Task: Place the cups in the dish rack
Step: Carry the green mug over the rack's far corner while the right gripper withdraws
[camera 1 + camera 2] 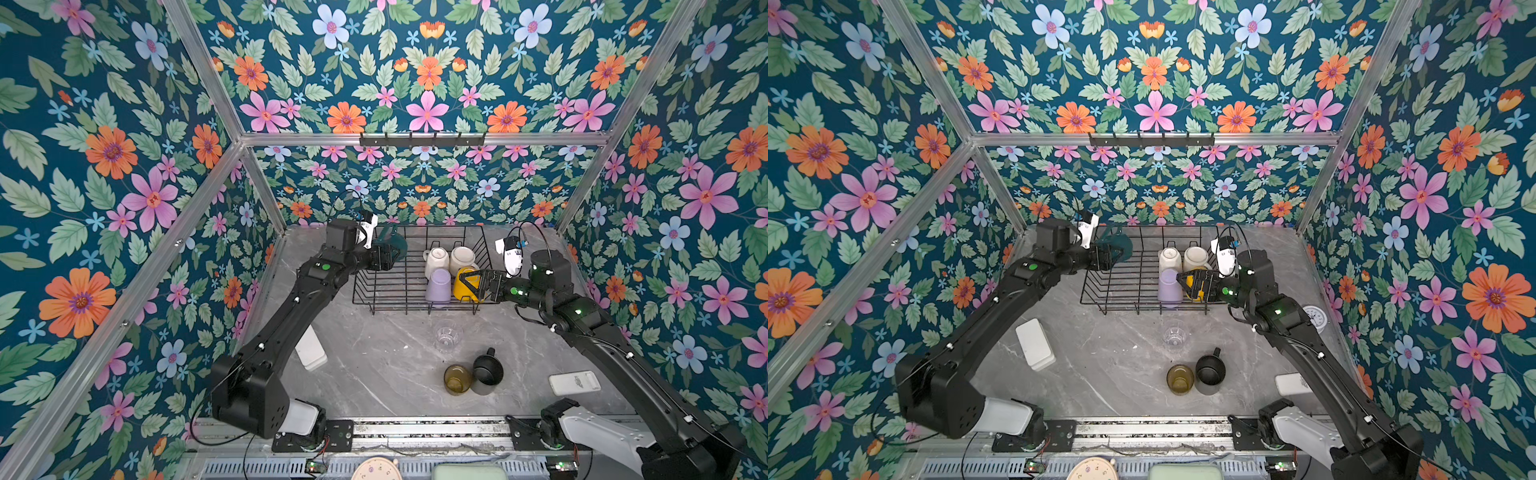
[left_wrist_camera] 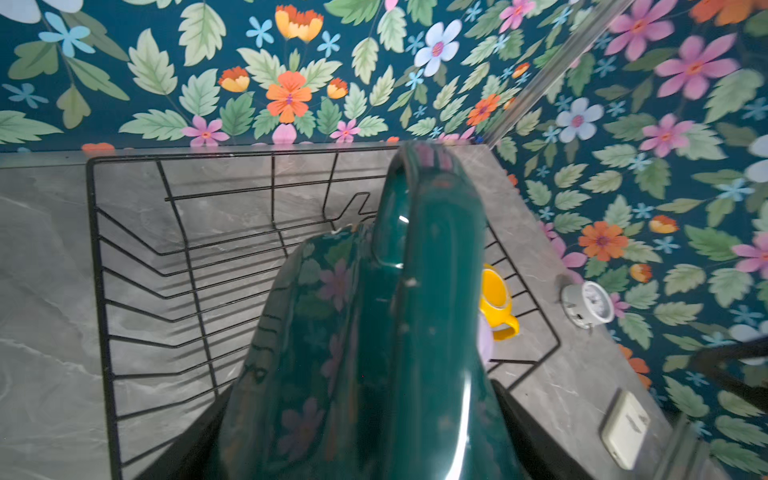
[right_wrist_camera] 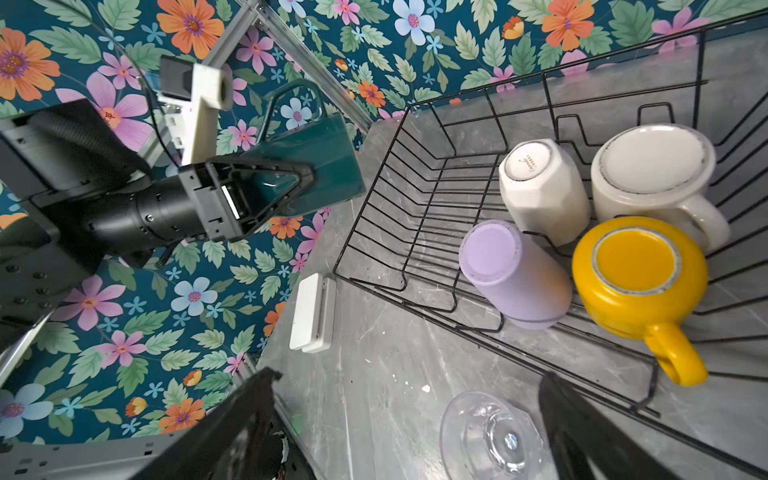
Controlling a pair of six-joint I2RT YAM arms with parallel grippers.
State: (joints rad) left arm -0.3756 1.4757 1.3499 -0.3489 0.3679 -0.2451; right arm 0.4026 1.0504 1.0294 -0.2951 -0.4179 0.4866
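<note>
Looking at the green mug (image 1: 394,244) first, we find it clamped in the left gripper (image 1: 388,257), raised at the far left corner of the dish rack (image 1: 376,286). Four cups stand upside down at the rack's right end. A faceted white mug (image 1: 436,259) and a rounder white mug (image 1: 462,257) are at the back, with a lilac tumbler (image 1: 438,284) and a yellow mug (image 3: 636,282) in front. Our right gripper (image 1: 471,284) hangs just over the yellow mug, jaws wide apart, gripping nothing. The rack's left half lies bare. On the table (image 1: 374,365), a clear glass (image 1: 448,336) stands near the rack's front rim. An amber glass (image 1: 457,379) and a black mug (image 1: 487,370) sit side by side farther off.
</note>
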